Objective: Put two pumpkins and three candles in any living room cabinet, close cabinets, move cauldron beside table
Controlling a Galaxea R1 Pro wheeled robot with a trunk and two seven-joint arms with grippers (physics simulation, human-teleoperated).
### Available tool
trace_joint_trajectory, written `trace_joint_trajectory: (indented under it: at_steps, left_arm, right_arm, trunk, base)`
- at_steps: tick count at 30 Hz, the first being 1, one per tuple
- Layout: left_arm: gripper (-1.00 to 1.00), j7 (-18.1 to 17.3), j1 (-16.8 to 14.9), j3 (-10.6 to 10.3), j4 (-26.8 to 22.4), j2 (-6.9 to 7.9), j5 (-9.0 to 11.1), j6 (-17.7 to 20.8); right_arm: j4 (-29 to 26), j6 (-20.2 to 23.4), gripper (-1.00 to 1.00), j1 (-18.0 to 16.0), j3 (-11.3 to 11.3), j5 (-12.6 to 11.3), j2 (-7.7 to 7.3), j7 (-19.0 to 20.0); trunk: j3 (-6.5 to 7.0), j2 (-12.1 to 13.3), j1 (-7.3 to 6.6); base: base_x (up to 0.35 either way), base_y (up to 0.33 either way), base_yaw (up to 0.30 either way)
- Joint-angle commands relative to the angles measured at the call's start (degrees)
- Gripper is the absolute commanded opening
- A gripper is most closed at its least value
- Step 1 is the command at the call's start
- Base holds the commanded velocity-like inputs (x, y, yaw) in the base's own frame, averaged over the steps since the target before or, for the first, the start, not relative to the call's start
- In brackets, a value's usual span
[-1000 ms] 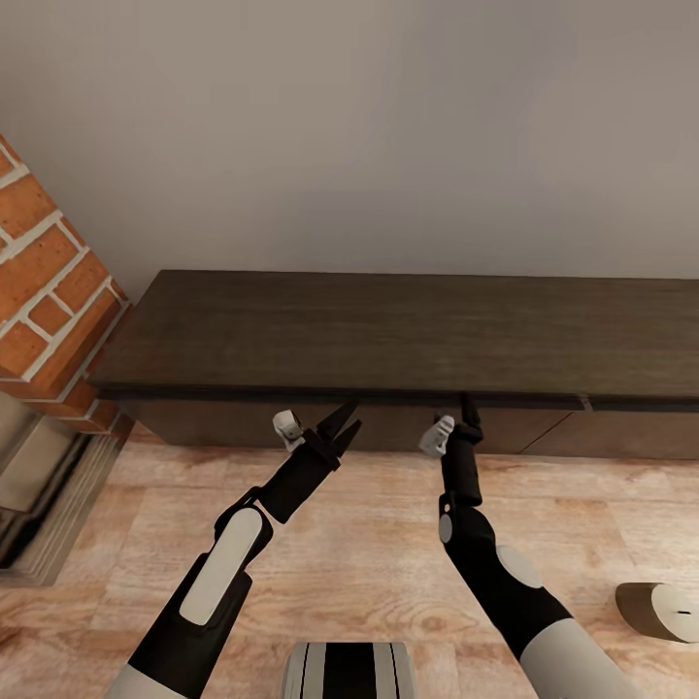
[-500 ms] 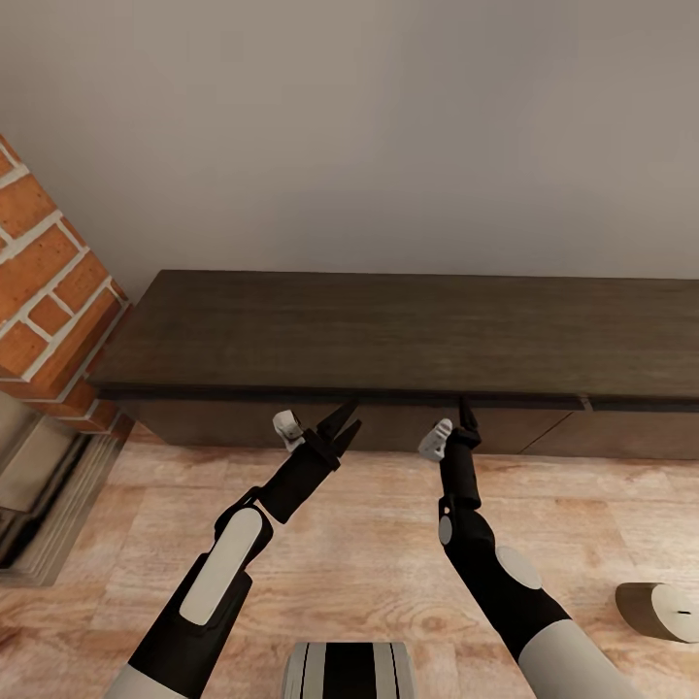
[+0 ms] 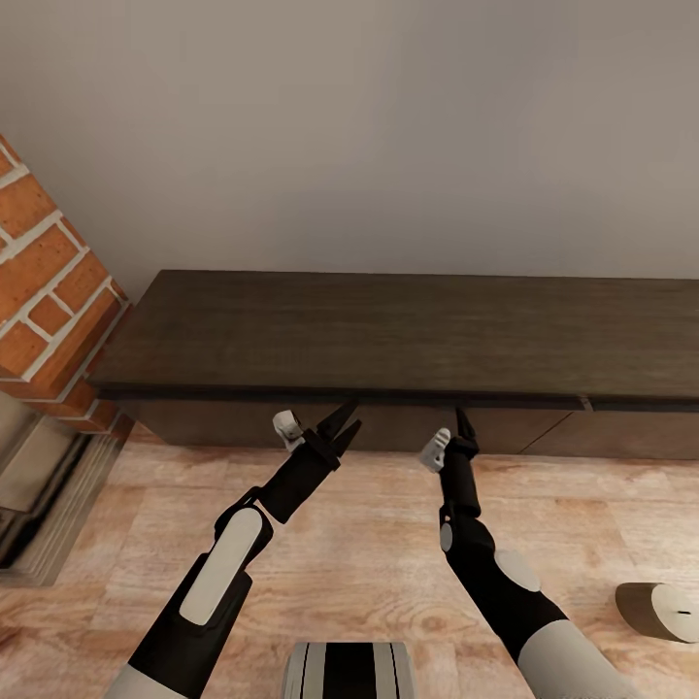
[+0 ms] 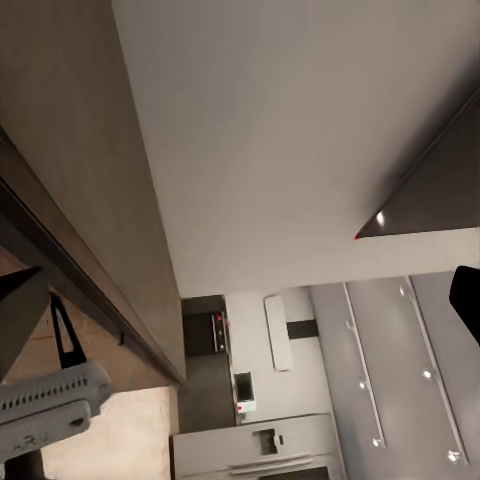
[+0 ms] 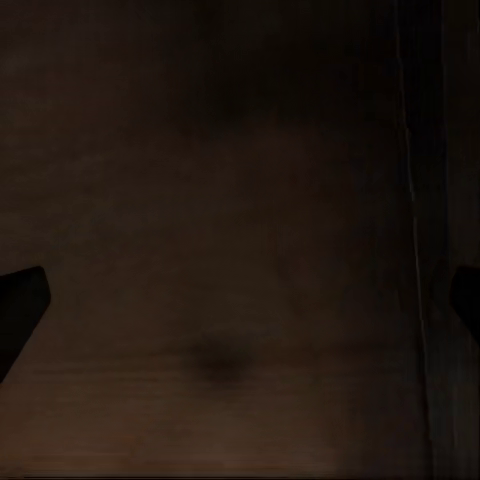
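Note:
The long, low dark brown cabinet (image 3: 388, 330) stands against the wall, all its fronts shut. My left gripper (image 3: 342, 419) hovers open just before the cabinet front, holding nothing. My right gripper (image 3: 460, 417) points at the front a little further right, seen edge-on from the head. In the right wrist view its fingertips (image 5: 20, 310) sit far apart at the picture's sides, so it is open and empty, close to the dark cabinet front (image 5: 230, 200) with a thin seam (image 5: 413, 200). One beige-grey candle (image 3: 665, 610) lies on the floor at the lower right.
A red brick fireplace (image 3: 49, 282) rises at the left, with its hearth reaching the floor beside the cabinet's left end. Wooden floor (image 3: 369, 544) spreads between me and the cabinet. The left wrist view looks along the cabinet top (image 4: 80, 200) toward a distant kitchen.
My right gripper has drawn back a little from under the cabinet's top edge toward me. The left arm and the cabinet have not moved.

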Motion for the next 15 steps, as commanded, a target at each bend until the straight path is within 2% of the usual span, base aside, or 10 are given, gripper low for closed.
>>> trace_joint_trajectory:
  at_steps: [1,4,5,7,8,11,15]
  left_arm:
    - [1.00,0.0,0.0,0.0,0.0,0.00,0.0,0.0]
    - [1.00,0.0,0.0,0.0,0.1,0.00,0.0,0.0]
    - [1.00,0.0,0.0,0.0,0.1,0.00,0.0,0.0]
    - [1.00,0.0,0.0,0.0,0.1,0.00,-0.1,0.0]
    - [1.00,0.0,0.0,0.0,0.1,0.00,-0.1,0.0]
    - [1.00,0.0,0.0,0.0,0.1,0.00,-0.1,0.0]
    - [1.00,0.0,0.0,0.0,0.1,0.00,-0.1,0.0]
  right_arm:
    - [0.6,-0.3,1.00,-0.1,0.0,0.0,0.00,0.0]
    - [1.6,-1.3,1.00,-0.6,-1.3,-1.1,-0.02,0.0]
    - [1.7,-1.5,1.00,-0.6,-1.7,-2.5,-0.08,0.0]
    - [1.7,-1.7,1.00,-0.7,-2.2,-7.0,-0.40,0.0]
    - [1.7,-1.7,1.00,-0.7,-2.3,-7.7,-0.44,0.0]
    - [1.3,-1.7,1.00,-0.8,-2.1,-8.6,-0.46,-0.1]
    - [0.4,-1.5,1.00,-0.8,-1.9,-8.6,-0.30,-0.4]
  trunk:
    - [0.00,0.0,0.00]
    - [0.00,0.0,0.00]
    - [0.00,0.0,0.00]
    - [0.00,0.0,0.00]
    - [0.00,0.0,0.00]
    - [0.00,0.0,0.00]
    - [0.00,0.0,0.00]
  base:
    - [0.000,0.000,0.000]
    - [0.000,0.000,0.000]
    - [0.000,0.000,0.000]
    - [0.000,0.000,0.000]
    - [0.000,0.000,0.000]
    - [0.000,0.000,0.000]
    - [0.000,0.000,0.000]
